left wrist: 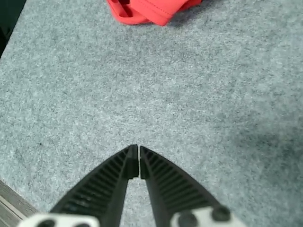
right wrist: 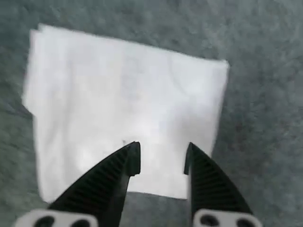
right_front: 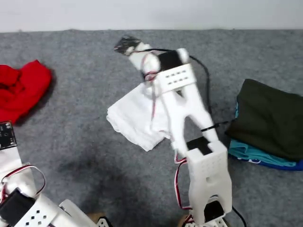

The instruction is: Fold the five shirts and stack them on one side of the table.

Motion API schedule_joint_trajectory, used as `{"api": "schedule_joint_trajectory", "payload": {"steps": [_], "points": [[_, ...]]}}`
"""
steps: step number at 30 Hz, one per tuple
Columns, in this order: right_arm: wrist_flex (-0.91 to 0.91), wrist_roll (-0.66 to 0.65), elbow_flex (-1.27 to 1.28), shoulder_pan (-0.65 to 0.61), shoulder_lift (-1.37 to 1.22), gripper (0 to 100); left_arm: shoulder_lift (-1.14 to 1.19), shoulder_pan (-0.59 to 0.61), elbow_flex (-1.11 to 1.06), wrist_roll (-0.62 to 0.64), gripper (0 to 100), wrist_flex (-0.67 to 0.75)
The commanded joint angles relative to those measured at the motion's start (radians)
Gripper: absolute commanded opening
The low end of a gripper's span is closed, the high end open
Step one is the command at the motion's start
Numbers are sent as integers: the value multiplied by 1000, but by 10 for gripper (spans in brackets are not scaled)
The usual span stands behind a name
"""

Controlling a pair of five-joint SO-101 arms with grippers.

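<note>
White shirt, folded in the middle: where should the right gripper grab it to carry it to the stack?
Probably the edge lying just under the open right gripper, coming straight down. The white shirt lies flat on the table, so only a pinch from above, catching all layers, looks workable.

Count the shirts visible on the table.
5: red shirt crumpled at the left edge; white shirt folded in the middle; piled at the right, dark shirt on top, teal shirt beneath, blue shirt lowest, mostly hidden.
</note>
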State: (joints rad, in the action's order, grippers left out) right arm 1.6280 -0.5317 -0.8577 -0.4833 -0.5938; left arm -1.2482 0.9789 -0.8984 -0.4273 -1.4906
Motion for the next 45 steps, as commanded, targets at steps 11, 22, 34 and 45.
{"api": "schedule_joint_trajectory", "payload": {"steps": [11, 22, 34, 45], "points": [[-203, 51, -58, -272, -317, 10, -9, -2, 13, 2, 15, 17], [176, 57, -454, -219, -272, 10, -9, -6, 7, 2, 15, 20], [170, 143, 112, -127, -33, 10, -9, -5, 13, 2, 15, 15], [156, 144, 276, -245, -91, 10, -9, -6, 7, 2, 15, 15]]}}
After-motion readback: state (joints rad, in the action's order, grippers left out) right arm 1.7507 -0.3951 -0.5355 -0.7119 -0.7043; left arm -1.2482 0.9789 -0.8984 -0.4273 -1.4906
